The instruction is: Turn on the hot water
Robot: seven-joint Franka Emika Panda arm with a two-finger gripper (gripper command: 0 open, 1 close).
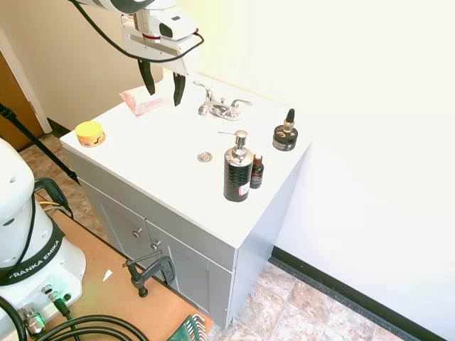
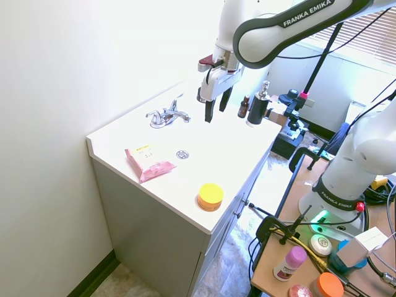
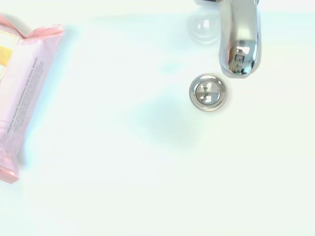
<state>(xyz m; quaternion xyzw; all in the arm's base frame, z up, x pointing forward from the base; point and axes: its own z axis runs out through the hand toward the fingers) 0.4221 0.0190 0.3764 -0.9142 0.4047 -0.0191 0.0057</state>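
Nearest in first exterior view: black soap bottle with chrome pump and small dark bottle just beside it, at front edge of white vanity top. Behind those, drain set in basin, seen too in wrist view under the spout. Off to one side, yellow tin; to the other, dark dropper jar. Further back, chrome faucet low against wall; hot water lever is the left-hand handle, slim, shiny, angled up and away from spout; matching lever across spout, not wanted. Pink wipes pack lying flat beyond lever's side, apart from it. Gripper hovering above the top between pack and faucet, near the hot lever, fingers spread, nothing held, no contact. Judged: lever rigid, hard metal, slick and narrow, pivoting on a fixed base, likely light resistance; pads apt to slip. Best bet a push or hook near free tip for leverage, or pinch across the thin blade. Spout and opposite lever close by; wipes pack and bottles out of the path.
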